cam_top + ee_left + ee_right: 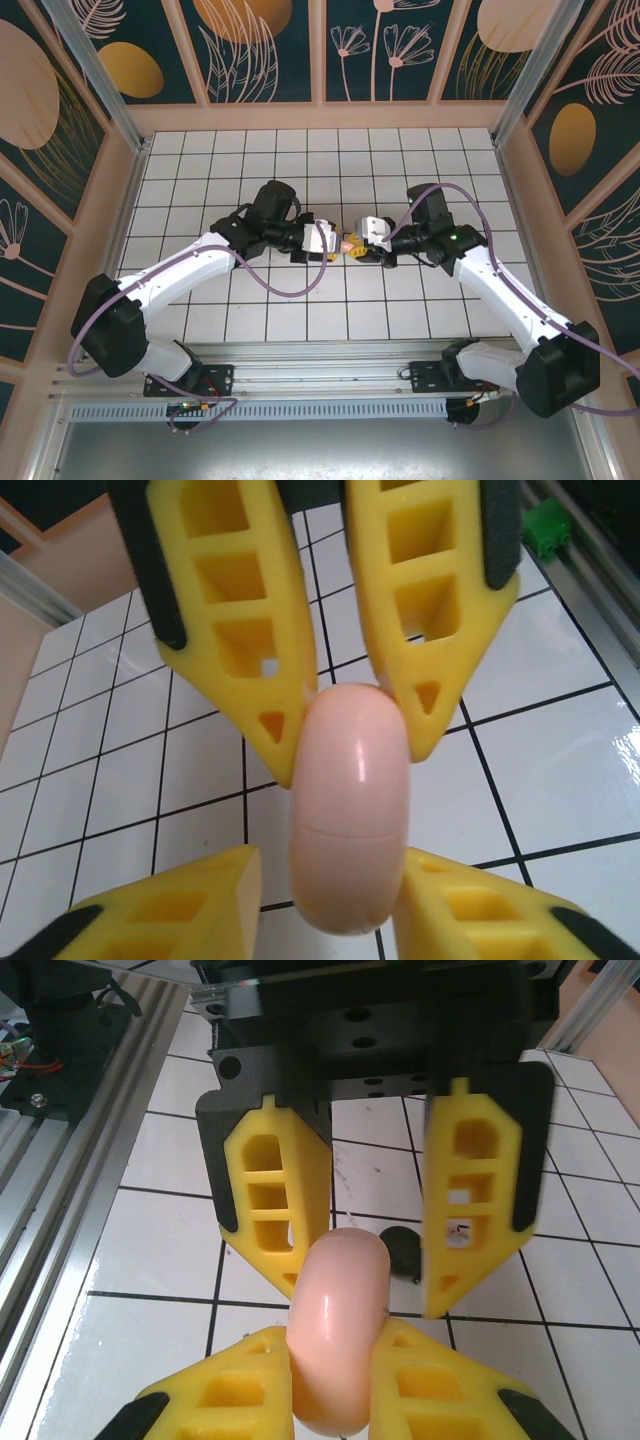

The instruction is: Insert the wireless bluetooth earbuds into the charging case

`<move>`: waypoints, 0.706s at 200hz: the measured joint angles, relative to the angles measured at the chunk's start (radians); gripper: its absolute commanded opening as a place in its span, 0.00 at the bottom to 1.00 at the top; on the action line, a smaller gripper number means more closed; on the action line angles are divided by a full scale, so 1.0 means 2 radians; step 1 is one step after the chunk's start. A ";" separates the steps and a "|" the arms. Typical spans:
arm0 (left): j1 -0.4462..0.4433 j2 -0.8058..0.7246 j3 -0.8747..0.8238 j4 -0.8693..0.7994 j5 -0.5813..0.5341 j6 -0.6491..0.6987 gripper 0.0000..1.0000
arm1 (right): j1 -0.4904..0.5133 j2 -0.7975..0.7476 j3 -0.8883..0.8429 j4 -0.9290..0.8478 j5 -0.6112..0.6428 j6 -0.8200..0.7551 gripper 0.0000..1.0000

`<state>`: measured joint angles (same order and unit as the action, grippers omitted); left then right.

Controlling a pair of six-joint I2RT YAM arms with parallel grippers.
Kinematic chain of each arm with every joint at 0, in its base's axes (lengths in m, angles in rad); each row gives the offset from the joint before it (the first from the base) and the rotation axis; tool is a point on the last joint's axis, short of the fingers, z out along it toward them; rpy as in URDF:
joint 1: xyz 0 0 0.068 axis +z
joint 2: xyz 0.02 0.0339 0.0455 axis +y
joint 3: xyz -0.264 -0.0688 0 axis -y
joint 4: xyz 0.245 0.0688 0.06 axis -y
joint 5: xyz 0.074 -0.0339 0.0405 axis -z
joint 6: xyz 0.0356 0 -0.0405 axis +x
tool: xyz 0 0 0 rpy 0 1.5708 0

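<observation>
**Pink charging case (350,810): closed, second grip pending**

Location: the case is at the centre of the top view, where the two arms meet.

The right gripper (332,1332), at the bottom of its own wrist view, is clamped tight on one end of the case. The left gripper (328,865) straddles the other end with its jaws partly apart. One finger looks to touch the shell and the other stands off, so we log no hold there yet.

Step in hand, as we judge it: a second grip so the lid can be opened. We would centre the left jaws first, then close only on the short part beyond the seam (345,830), leaving the seam itself free of both sets of pads.

Contents: the case is shut and its inside is hidden. A small dark object (405,1250) lies on the white tiles (130,1250) behind the case. It may be an earbud, but it is too small to say.
</observation>
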<state>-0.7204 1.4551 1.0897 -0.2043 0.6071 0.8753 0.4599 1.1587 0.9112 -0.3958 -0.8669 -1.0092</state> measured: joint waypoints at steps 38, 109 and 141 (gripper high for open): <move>0.000 0.000 0.000 -0.002 0.007 0.000 0.22 | 0.000 0.005 0.000 0.007 0.001 0.000 0.13; 0.001 0.002 0.000 -0.003 0.007 -0.011 0.07 | 0.000 0.003 -0.006 0.018 0.002 0.012 0.29; 0.000 0.005 0.000 0.008 0.022 -0.037 0.06 | -0.003 -0.022 -0.031 0.050 0.008 0.042 0.45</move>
<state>-0.7204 1.4647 1.0897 -0.1890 0.6518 0.8013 0.4541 1.1141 0.8482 -0.2966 -0.8501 -0.9257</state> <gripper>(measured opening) 0.186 0.420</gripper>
